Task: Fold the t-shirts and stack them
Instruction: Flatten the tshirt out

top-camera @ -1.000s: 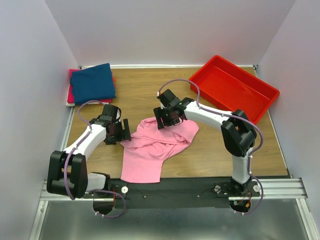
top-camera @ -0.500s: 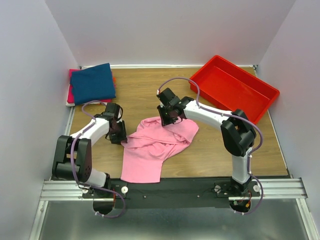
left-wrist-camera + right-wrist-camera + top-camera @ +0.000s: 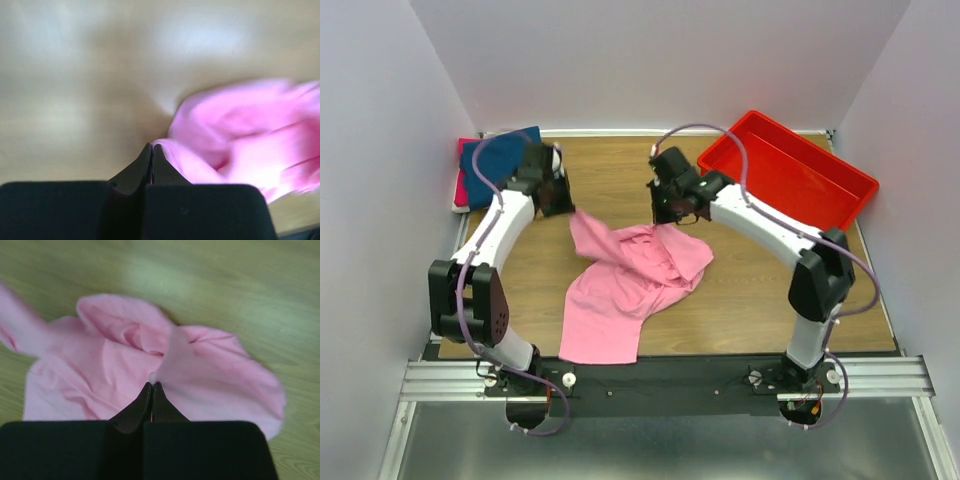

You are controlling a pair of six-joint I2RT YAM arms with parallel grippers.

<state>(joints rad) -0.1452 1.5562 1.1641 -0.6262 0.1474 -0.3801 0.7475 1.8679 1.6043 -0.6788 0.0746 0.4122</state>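
Clamping the left gripper (image 3: 567, 208) on the far left edge of the light pink t-shirt (image 3: 620, 290), jaws pressed fully together over a thin fold of cloth. Clamping the right gripper (image 3: 665, 214) likewise on the far right edge of the same shirt, pinching a small peak of fabric. Holding both pinched points raised over the middle of the tabletop (image 3: 750, 300), leaving the rest of the shirt crumpled and trailing down to the near edge. Seemingly working at opening the shirt out flat ahead of folding. Advising, for doing it well: drawing the two grips apart evenly, toward the left and right edges, stopping at the first tautness; lifting only enough for shaking the bunched middle open; then lowering gently and laying the body smooth, collar toward the far edge. Watching for thin cloth sliding out of either pinch, and for one side running ahead and twisting the shirt. Steering clear of the folded stack (image 3: 465, 185), topped by a navy blue shirt (image 3: 498, 158), at the far left corner, and of the red tray (image 3: 790, 175) at the far right corner.
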